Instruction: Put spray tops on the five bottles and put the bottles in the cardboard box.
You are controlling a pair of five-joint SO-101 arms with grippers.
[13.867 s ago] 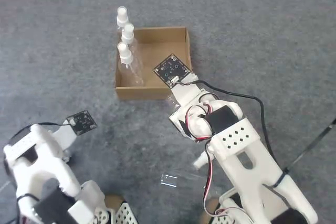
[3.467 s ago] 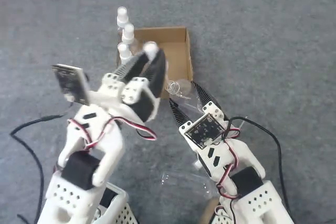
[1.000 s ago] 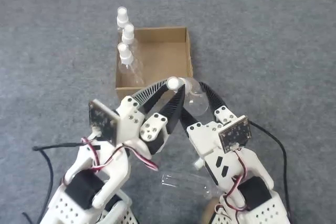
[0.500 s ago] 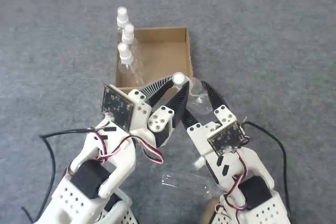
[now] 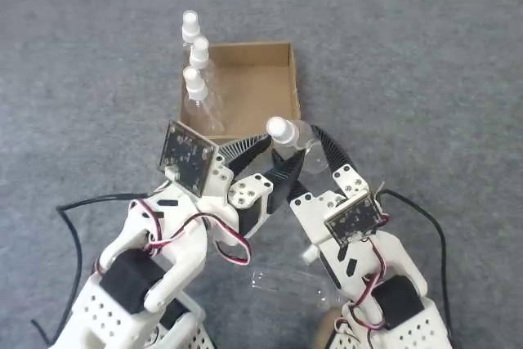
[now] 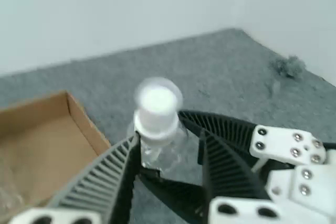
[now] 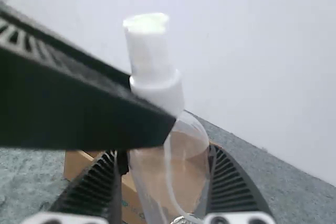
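1. A spare bottle [image 5: 286, 280] lies on its side between the arm bases, apparently without a top.
2. The right gripper [image 7: 164, 153] is clamped on the upright clear bottle [image 5: 309, 157], just short of the box's near wall.
3. The left gripper [image 6: 168, 148], jaws narrowly parted, straddles the neck under the seated spray top [image 5: 279, 129]; capping looks complete.
4. Cardboard box [image 5: 253, 87]: the left gripper should back clear, then the right should lift the bottle over the wall, beside the three capped bottles [image 5: 198, 96].

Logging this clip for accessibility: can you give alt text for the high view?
The right gripper holds a capped bottle in front of the box, with the left gripper open around its neck. Three capped bottles stand along the box's left side; another bottle lies by the arm bases.
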